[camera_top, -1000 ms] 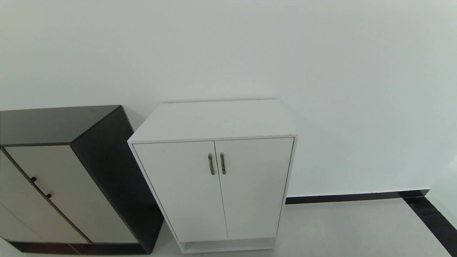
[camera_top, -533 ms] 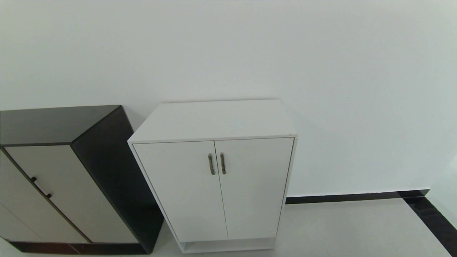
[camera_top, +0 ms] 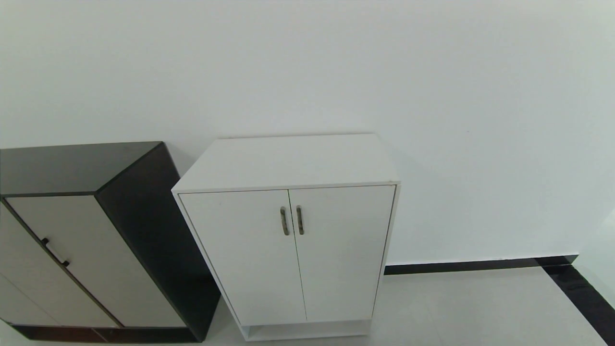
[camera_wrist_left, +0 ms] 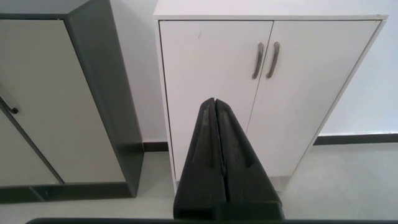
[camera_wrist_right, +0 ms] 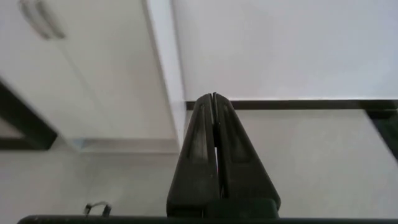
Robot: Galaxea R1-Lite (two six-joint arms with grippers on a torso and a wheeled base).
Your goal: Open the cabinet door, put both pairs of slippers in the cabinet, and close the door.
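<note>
White cabinet point(camera_top: 288, 163): both doors point(camera_top: 250, 254) shown closed, handles point(camera_top: 285, 221) paired at centre
Left gripper point(camera_wrist_left: 215, 104): fingers pressed together
Right gripper point(camera_wrist_right: 214, 98): fingers likewise pressed together

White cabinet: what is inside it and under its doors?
The white cabinet has both doors shut, hiding the inside. Below the doors runs a low open gap.
</note>
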